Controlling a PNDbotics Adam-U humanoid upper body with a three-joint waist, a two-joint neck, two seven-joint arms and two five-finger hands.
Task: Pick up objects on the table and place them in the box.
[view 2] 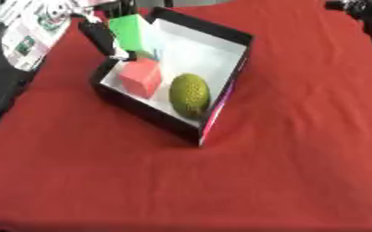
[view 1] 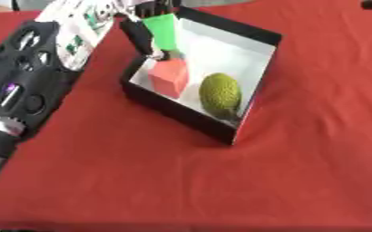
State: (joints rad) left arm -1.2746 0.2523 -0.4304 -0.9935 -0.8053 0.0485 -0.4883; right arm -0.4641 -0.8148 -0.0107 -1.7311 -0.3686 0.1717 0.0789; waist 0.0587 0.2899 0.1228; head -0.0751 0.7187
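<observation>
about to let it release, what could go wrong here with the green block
The left hand holds the green block above the box's left side, close to the wall, so it might clip the rim and fall out onto the cloth. It also hangs just above the red cube, so it may land on it, tip and roll against the green fruit.
</observation>
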